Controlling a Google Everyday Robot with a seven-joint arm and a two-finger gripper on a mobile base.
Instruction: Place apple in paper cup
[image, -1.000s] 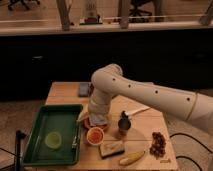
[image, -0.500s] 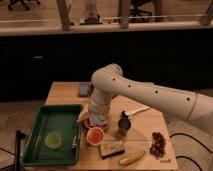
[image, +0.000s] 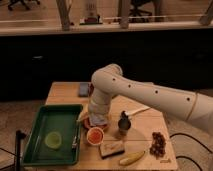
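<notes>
The white paper cup (image: 95, 135) stands on the wooden table (image: 65, 95), just right of the green tray. The orange-red apple (image: 94, 135) fills the cup's mouth. My white arm reaches in from the right and bends down over the table. My gripper (image: 98, 121) hangs behind the cup, well above its rim. The wrist hides the table right behind the cup.
A green tray (image: 35, 150) with a pale green disc (image: 52, 140) lies at the left. A dark-topped metal cup (image: 123, 123), a brown block (image: 112, 148), a banana (image: 131, 158), a dark red bunch (image: 158, 142) and a grey-blue object (image: 84, 89) share the table.
</notes>
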